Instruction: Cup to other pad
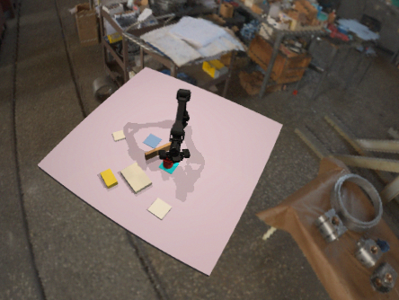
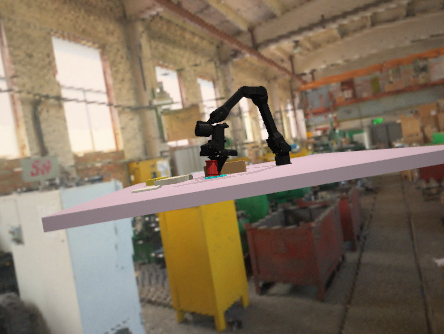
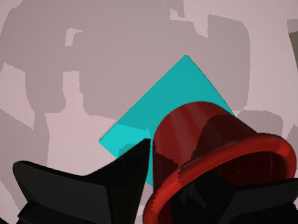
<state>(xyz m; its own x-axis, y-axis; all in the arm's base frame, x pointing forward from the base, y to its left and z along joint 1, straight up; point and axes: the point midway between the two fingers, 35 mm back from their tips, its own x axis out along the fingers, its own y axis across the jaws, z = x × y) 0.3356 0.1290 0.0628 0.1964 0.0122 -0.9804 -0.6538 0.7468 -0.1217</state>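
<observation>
The red cup [image 1: 168, 163] [image 2: 211, 168] [image 3: 182, 132] is upright over the cyan pad [image 1: 171, 170] [image 2: 220, 176] [image 3: 170, 92], its base at or very close to the pad's surface; a small gap cannot be ruled out. My gripper [image 1: 171, 159] [image 2: 218, 161] [image 3: 158, 145] is shut on the cup's wall, with one finger outside against it and the other reaching inside the rim. The blue pad [image 1: 152, 140] lies bare on the far side of the wooden bar. The marbles are not visible; only part of the dark inside of the cup shows.
The wooden bar [image 1: 154, 154] [image 2: 237, 166] stands between the two pads, close behind the cup. A thick cream slab [image 1: 136, 178] [image 2: 173, 180] and a yellow block [image 1: 109, 178] lie to the left in the top view. Flat cream squares [image 1: 159, 208] [image 1: 119, 136] lie farther off.
</observation>
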